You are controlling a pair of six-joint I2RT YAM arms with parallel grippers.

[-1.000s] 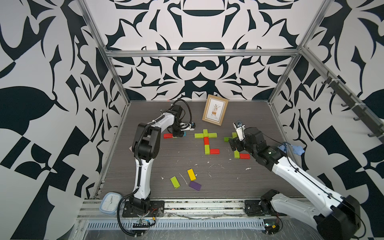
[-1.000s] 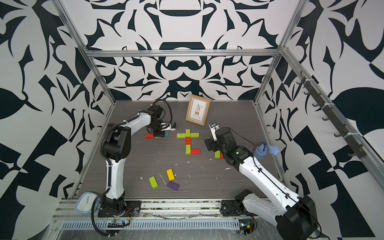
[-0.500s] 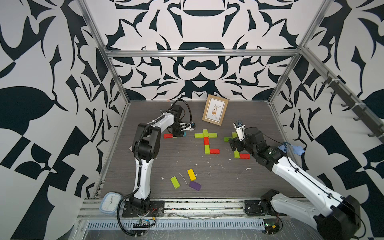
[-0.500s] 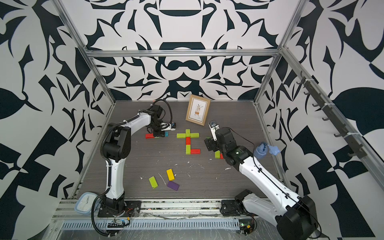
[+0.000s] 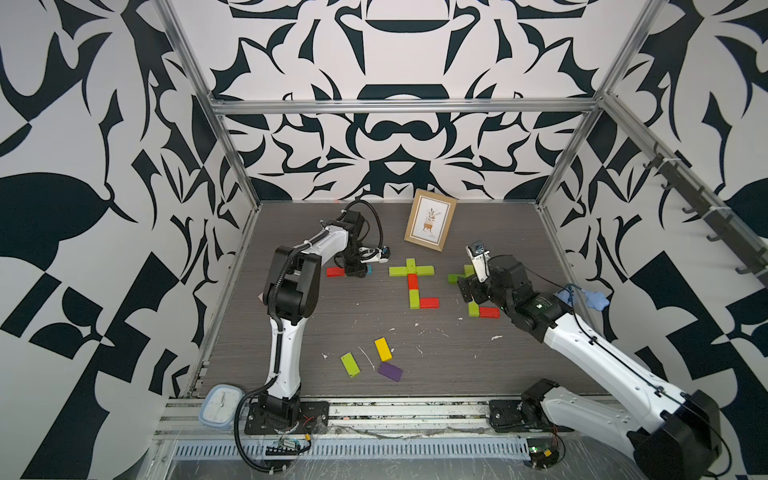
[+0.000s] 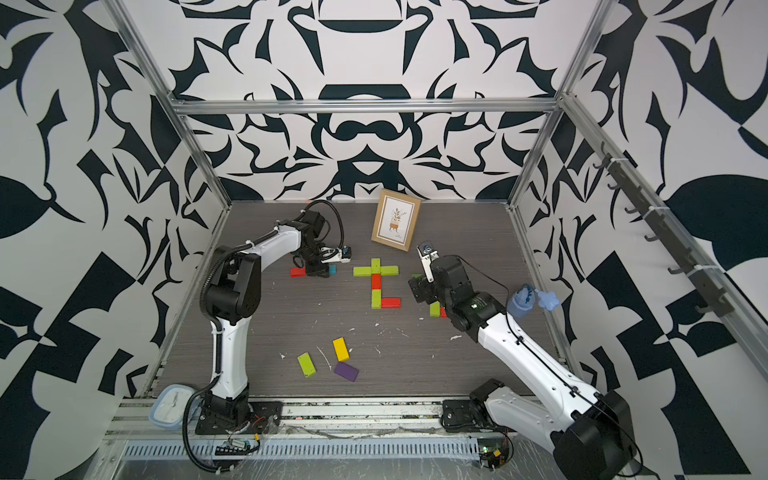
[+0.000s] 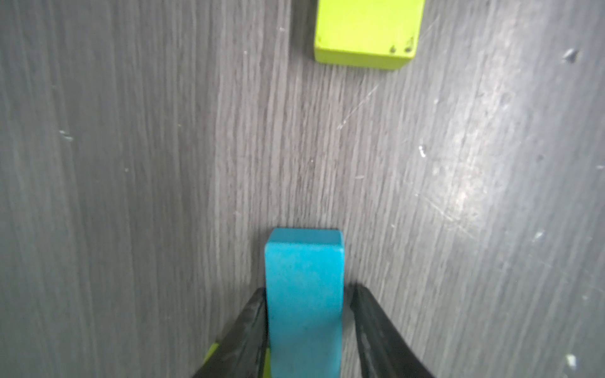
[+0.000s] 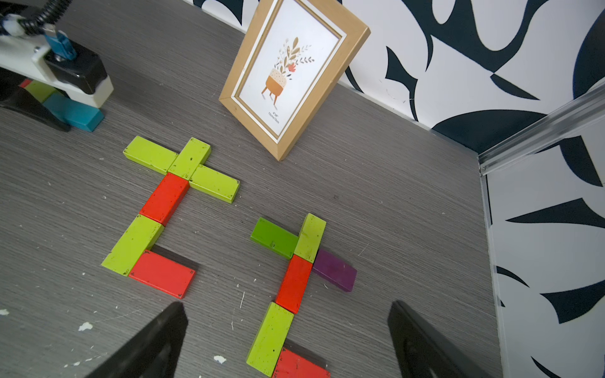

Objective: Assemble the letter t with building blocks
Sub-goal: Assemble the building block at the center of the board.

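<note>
To the left-arm side of the tilted wooden picture frame, the left gripper has just slackened its pinch on the small teal-blue rectangular block. One finger lies against the block's side and a thin dark gap shows at the other. The block rests flat on the grey wood-grain table. It sits in line with a lime block and a red flat block further from the frame, so I judge this piece placed and a third letter begun. Straight in front of the frame lies a lime-and-red t. On the frame's other side the right gripper hangs spread wide and empty over a second t
</note>
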